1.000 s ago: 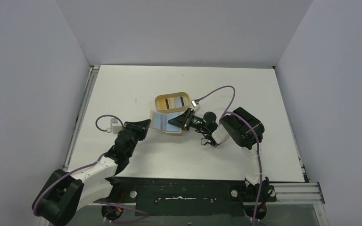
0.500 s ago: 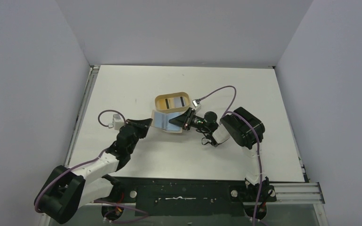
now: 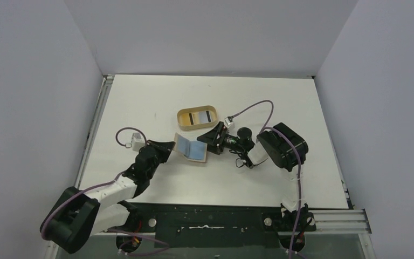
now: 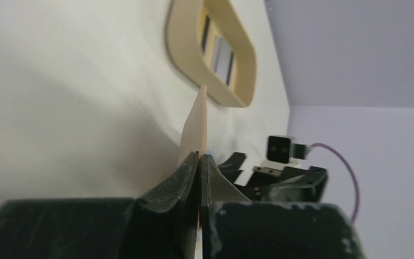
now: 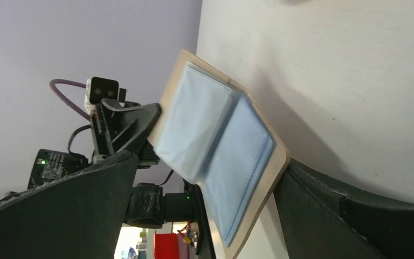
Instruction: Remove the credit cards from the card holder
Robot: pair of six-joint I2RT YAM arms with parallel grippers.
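The tan card holder (image 3: 192, 149) hangs unfolded just above the table, its light blue lining (image 5: 215, 145) facing up. My left gripper (image 3: 169, 146) is shut on its left flap, which shows edge-on as a thin tan sheet (image 4: 196, 127) between the closed jaws (image 4: 200, 157). My right gripper (image 3: 212, 138) stands open at the holder's right end, and the holder (image 5: 259, 183) reaches in between its spread fingers (image 5: 350, 216). The credit cards (image 3: 198, 118), one pale with a yellow-orange band and one greyish, lie in the oval tan tray (image 3: 181, 115), also seen in the left wrist view (image 4: 218, 52).
The tray (image 4: 183, 59) sits just behind the holder on the white table (image 3: 151, 97). Pale walls close the table in on the left, back and right. Purple cables loop from both wrists (image 3: 250, 106).
My right gripper has opened, let go of the holder's right end and drawn back slightly. The holder has shifted toward the near edge. My left gripper stays shut on its flap.
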